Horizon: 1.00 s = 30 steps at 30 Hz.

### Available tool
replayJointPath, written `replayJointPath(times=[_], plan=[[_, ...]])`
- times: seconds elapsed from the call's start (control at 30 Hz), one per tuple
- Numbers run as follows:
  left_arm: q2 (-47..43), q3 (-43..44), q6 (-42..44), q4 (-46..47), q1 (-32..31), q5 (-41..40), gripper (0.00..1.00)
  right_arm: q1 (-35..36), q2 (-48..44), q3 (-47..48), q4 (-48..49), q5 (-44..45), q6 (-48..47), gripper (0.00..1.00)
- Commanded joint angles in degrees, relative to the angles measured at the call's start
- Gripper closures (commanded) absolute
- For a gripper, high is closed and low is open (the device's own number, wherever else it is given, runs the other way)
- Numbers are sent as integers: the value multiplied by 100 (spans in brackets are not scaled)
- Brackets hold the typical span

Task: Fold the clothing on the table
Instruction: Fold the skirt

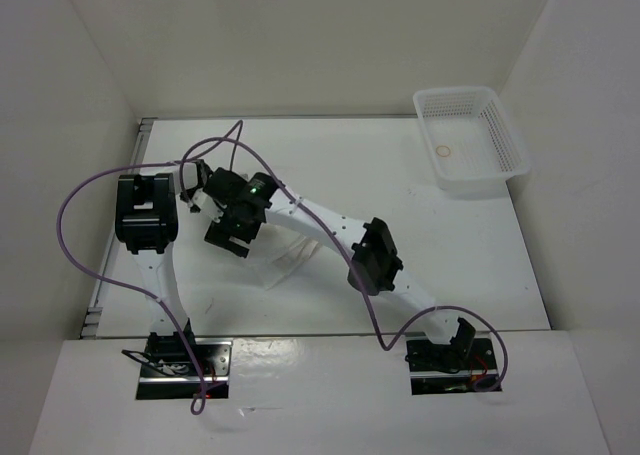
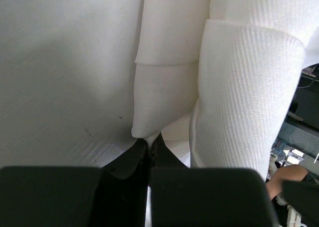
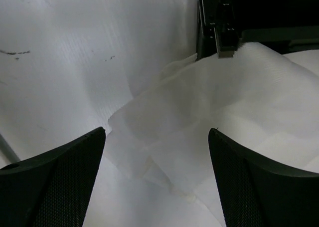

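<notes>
- Cable [image 1: 61, 220], purple, loops out from each near base; we judge it could snag a wrist on a wide folding sweep.
- Next out, the left claw [image 2: 148, 144] is pressed together on a thin corner of the pleated white skirt [image 2: 239, 87]; we think so small a bite could slip free if the pull is hard.
- The right claw [image 3: 157, 137] stands spread wide over the skirt's sheer edge, gripping nothing; closing here may catch one layer or several, in our view, and drag the fold crooked.
- The skirt lies on the left half of the counter [image 1: 470, 245], under the right arm; from above, white on white, its outline is mostly hidden, and we cannot tell how much of it is lifted.
- Farthest, at the back right corner, a white mesh basket [image 1: 480, 180] holds a small ring-like thing, too small for us to name.
</notes>
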Motion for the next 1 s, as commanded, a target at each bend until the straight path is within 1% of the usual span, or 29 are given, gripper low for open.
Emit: replayJointPath(times=[0.0,0.07,0.13,0.2,0.23,0.33,0.47,0.53,0.67,0.73,0.83,0.87,0.97], plan=[[-69,-114,106,327,7,-306,100,86,312,284,262,589,339,12],[-69,-114,106,327,7,-306,100,138,427,337,314,949,505,12],[-69,-114,106,327,7,-254,100,139,550,398,385,1247,584,9],[-17,-114,106,327,7,-201,100,191,612,399,437,1424,637,9],[-16,-114,106,327,7,-201,100,261,612,399,437,1660,707,9],[-16,-114,159,275,7,-148,100,314,743,399,490,1846,760,8],[-16,-114,220,222,7,-34,100,314,858,460,490,1847,760,8],[-16,-114,221,222,7,-34,100,314,911,513,490,1620,813,8],[-16,-114,282,169,7,37,100,314,1025,566,437,1566,813,8],[-16,-114,344,116,7,98,100,314,1086,566,437,1566,813,9],[-16,-114,396,55,7,151,100,314,1139,566,385,1566,813,19],[-16,-114,396,55,7,151,100,314,1140,566,385,1566,813,29],[-16,-114,449,55,7,151,100,314,1140,513,385,1566,760,47]])
